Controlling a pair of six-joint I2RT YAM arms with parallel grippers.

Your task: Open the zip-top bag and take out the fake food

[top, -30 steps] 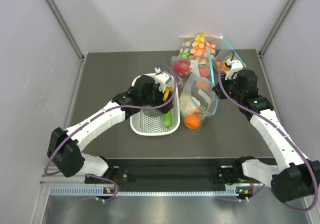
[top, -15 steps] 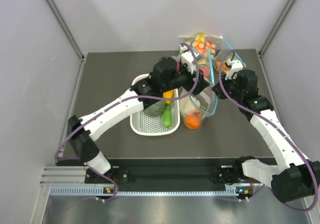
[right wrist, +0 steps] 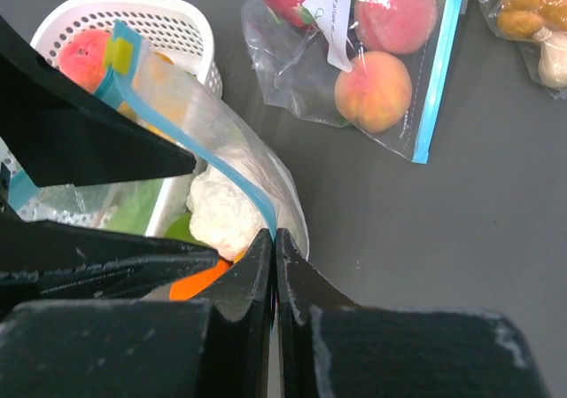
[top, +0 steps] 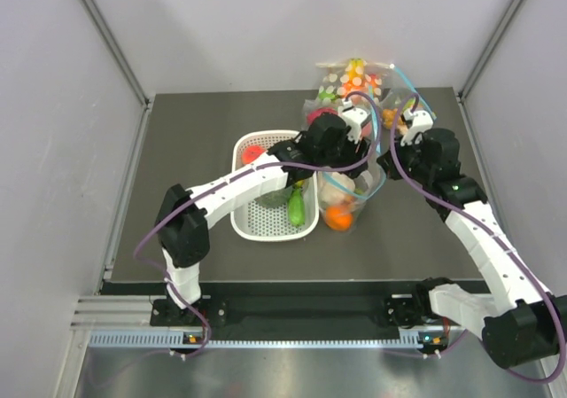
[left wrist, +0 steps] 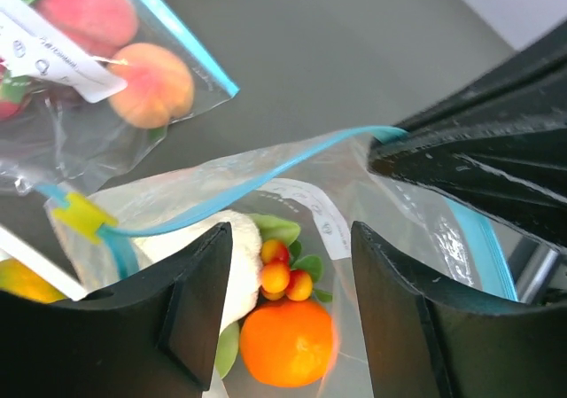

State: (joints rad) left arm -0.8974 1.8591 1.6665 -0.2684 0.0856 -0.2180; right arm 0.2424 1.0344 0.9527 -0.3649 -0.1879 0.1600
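Left pincer over bag, basket beside

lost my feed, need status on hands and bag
Right hand shut on rim of clear zip-top bag with light-blue strip, mouth open. Left hand open at the mouth. Round orange toy fruit inside.

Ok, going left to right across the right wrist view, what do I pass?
From the left: white basket, white cauliflower piece inside the zip-top bag, peach in the second clear bag, bag of small orange pieces.
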